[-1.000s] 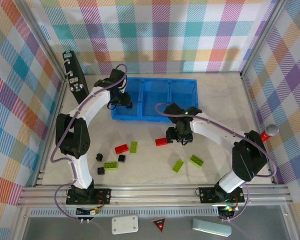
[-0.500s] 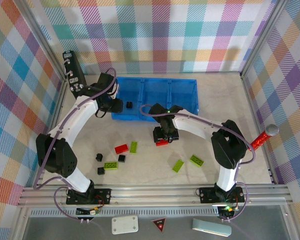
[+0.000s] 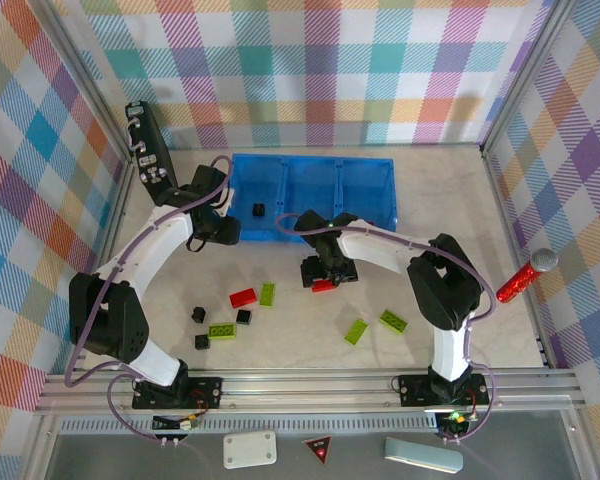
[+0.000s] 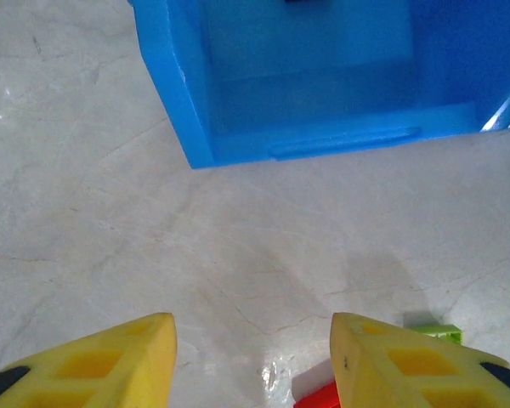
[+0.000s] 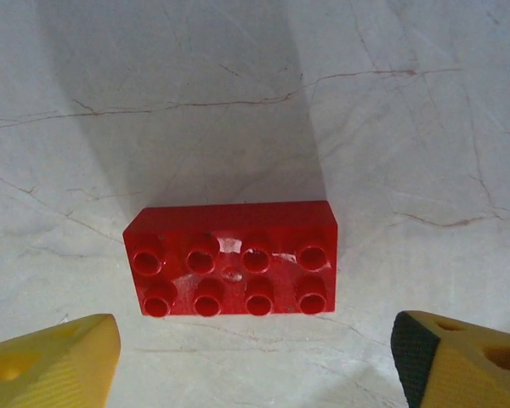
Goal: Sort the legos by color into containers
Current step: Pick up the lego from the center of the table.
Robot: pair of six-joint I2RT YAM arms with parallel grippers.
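Red lego [image 5: 230,269] flat on the bench [image 5: 391,127], about to be picked.
Right pincer [image 5: 255,361] hangs wide open astride it, holding nothing (left pincer [image 4: 253,361] partly open, empty); next: lower, close, carry to blue tray [image 4: 166,85].

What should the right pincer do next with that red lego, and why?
Probably go straight down and close on the red lego. The lego lies flat on the table with its studs up, and the right pincer hangs wide open right over it without touching it, so a grab looks like the natural next step.
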